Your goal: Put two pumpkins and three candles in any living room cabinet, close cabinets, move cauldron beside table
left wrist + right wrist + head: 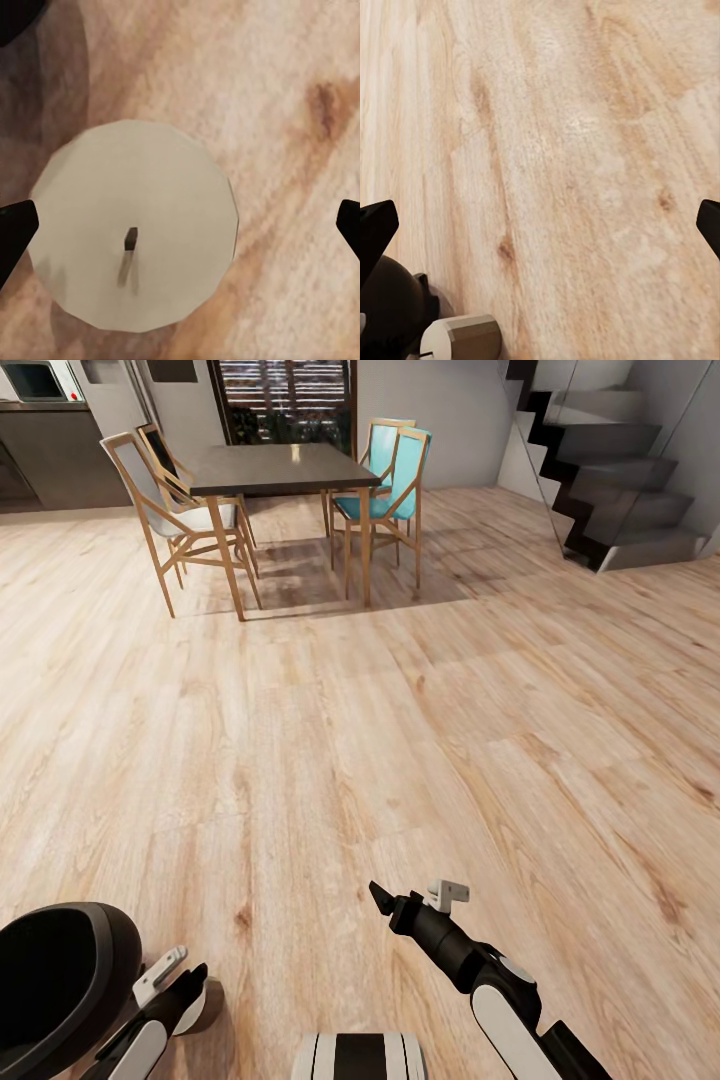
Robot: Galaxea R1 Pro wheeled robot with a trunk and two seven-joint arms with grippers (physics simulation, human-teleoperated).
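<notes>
Hovering your left gripper (180, 225), jaws wide apart and holding nothing, you are lining up over a candle (133, 225) standing on the floor (400, 740) beside what is probably the cauldron (60, 980); nothing looks stowed yet.

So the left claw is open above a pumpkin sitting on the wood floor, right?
Not a pumpkin. The left wrist view shows a candle, flat pale top with a small dark wick, under the open left claw. The rest holds: it sits on the wood floor.
</notes>
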